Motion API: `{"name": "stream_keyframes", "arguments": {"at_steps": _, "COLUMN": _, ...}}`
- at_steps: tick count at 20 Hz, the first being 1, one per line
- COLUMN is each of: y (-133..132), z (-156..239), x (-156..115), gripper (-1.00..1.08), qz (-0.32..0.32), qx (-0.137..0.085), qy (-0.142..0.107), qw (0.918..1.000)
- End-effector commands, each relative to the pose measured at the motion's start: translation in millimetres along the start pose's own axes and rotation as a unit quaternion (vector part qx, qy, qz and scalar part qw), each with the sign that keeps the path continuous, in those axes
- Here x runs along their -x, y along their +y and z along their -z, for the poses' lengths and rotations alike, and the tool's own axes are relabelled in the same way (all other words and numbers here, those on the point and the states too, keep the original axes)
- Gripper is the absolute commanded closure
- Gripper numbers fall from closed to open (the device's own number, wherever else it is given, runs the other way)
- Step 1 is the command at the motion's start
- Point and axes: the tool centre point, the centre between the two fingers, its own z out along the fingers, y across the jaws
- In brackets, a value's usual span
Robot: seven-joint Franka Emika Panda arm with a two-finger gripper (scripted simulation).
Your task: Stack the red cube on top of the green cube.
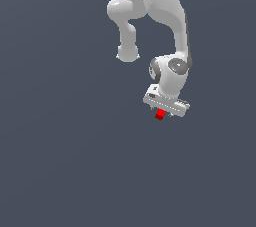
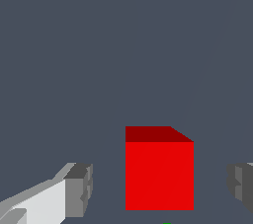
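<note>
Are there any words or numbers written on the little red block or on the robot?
None: no words, numbers or signs show in either view.
The small bright red cube has plain faces.
The white robot arm and its white gripper with grey fingertips carry no labels.

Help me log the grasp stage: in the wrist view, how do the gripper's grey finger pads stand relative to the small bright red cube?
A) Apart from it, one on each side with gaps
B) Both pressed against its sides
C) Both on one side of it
A: in the wrist view the small bright red cube sits between the grey finger pads, with bare floor showing on both sides, so the gripper is open.
</note>
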Motion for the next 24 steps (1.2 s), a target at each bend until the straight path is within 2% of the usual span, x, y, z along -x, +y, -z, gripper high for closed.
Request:
{"name": "stream_keyframes", "arguments": {"at_steps": 1, "y": 0.4, "z": -12.7, "x": 0.3, "gripper": -0.92, "qz": -0.001, "qx": 0.000, "qy": 0.000, "qw": 1.0000}}
{"name": "stream_keyframes", "arguments": {"at_steps": 8, "y": -0.5, "z": -26.6, "x": -0.3, "gripper": -0.92, "qz": -0.001, "qx": 0.000, "qy": 0.000, "qw": 1.0000}}
{"name": "stream_keyframes", "arguments": {"at_steps": 9, "y": -0.5, "z": -26.6, "x": -0.3, "gripper": 1.08, "qz": -0.001, "qx": 0.000, "qy": 0.000, "qw": 1.0000}}
{"name": "stream_keyframes", "arguments": {"at_steps": 24, "y": -0.6, "z": -19.3, "x": 0.1, "gripper": 1.08, "qz": -0.001, "qx": 0.000, "qy": 0.000, "qw": 1.0000}}
